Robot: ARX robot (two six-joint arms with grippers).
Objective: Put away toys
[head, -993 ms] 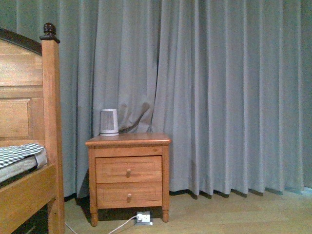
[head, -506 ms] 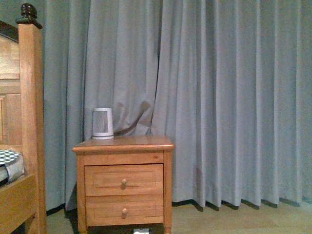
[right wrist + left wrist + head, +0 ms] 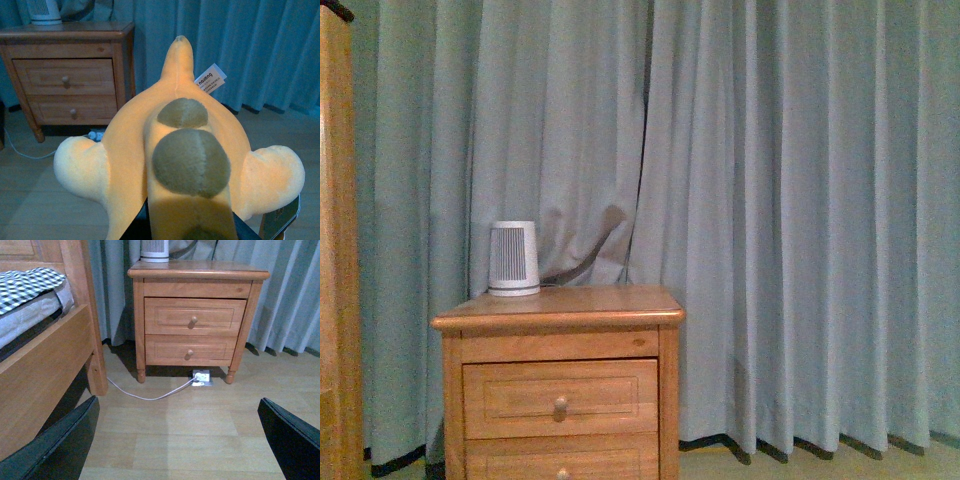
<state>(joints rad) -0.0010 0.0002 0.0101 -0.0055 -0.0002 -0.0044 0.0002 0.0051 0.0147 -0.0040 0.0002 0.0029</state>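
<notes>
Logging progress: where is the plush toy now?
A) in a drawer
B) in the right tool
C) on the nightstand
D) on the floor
B: the plush toy fills the right wrist view, held by the right tool; the nightstand bears only a white appliance.

Item: plush animal [image 3: 180, 150], one piece. Soft, orange-yellow, lumpy body. Two rounded olive-brown patches run down its middle, and a third barely shows at the picture's edge. A rounded lobe sticks out on each side, and the body narrows to a blunt tip at the far end. White printed label [image 3: 210, 80] sewn beside that tip. Seen only in the right wrist view, close to the camera, raised clear of the floor [image 3: 30, 205].
</notes>
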